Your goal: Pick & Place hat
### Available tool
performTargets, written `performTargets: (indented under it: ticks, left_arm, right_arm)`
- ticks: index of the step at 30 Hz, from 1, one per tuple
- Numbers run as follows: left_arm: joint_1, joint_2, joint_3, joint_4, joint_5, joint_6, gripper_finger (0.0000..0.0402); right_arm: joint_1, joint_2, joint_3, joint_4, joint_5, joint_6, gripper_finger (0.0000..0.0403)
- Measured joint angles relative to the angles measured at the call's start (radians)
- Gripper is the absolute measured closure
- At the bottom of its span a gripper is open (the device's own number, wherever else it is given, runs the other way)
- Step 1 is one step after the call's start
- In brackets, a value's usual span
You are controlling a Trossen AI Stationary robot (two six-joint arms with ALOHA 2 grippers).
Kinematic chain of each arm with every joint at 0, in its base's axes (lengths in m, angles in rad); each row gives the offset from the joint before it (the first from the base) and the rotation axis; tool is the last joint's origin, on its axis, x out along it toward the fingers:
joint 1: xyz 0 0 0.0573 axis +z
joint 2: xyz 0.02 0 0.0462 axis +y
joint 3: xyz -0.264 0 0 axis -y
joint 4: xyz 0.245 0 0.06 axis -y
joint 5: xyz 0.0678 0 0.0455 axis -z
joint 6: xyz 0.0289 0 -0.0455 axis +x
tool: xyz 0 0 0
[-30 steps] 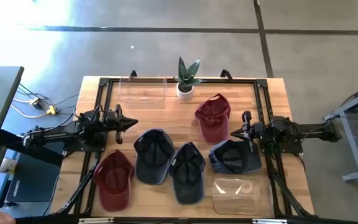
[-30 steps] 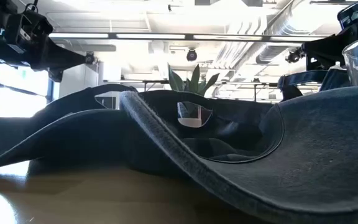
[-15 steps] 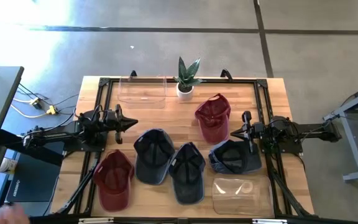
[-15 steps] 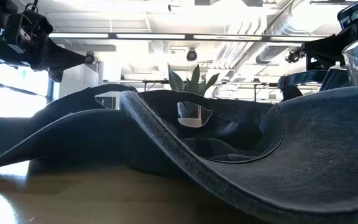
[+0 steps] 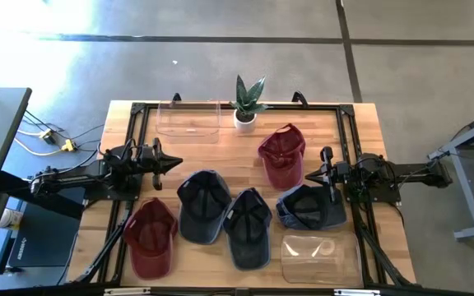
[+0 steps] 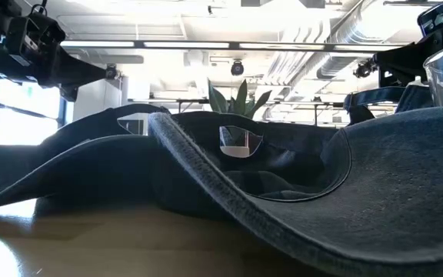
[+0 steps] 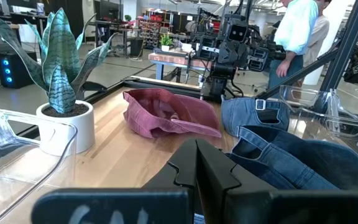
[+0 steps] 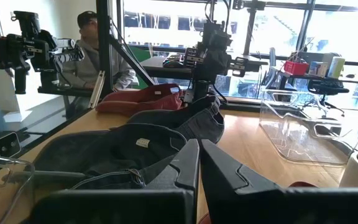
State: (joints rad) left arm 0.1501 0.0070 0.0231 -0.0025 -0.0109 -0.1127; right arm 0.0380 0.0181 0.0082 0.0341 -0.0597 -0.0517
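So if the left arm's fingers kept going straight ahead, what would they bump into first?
Probably the crumpled red cap beyond the left gripper, though it may pass just above the dark blue denim cap; height is unclear.

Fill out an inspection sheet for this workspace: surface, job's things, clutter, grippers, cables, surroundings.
Surface: light wooden table top inside a black metal frame.
Job's things: five caps. One red cap at the back right, another red cap at the front left, three dark denim caps in between.
Clutter: two clear plastic bins, one at the back, one at the front right; a small potted plant in a white pot.
Grippers: left gripper shut, empty, at the table's left side; right gripper shut, empty, at the right side.
Cables: yellow-ended cords on the floor to the left.
Surroundings: grey concrete floor; people off the table's front corners.
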Motion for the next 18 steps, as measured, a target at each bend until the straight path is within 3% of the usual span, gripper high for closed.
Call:
performTargets:
  ticks: [8,12,18]
  left_arm:
    - [0.0,0.0,0.0,0.001,0.001,-0.012,0.0401]
    - [0.0,0.0,0.0,0.019,0.001,-0.185,0.0401]
    - [0.0,0.003,0.0,0.037,-0.103,-0.521,0.0401]
  right_arm:
    - [0.0,0.0,0.0,0.0,0.0,0.0,0.0391]
    - [0.0,0.0,0.0,0.0,0.0,0.0,0.0391]
    - [0.0,0.0,0.0,0.0,0.0,0.0,0.0391]
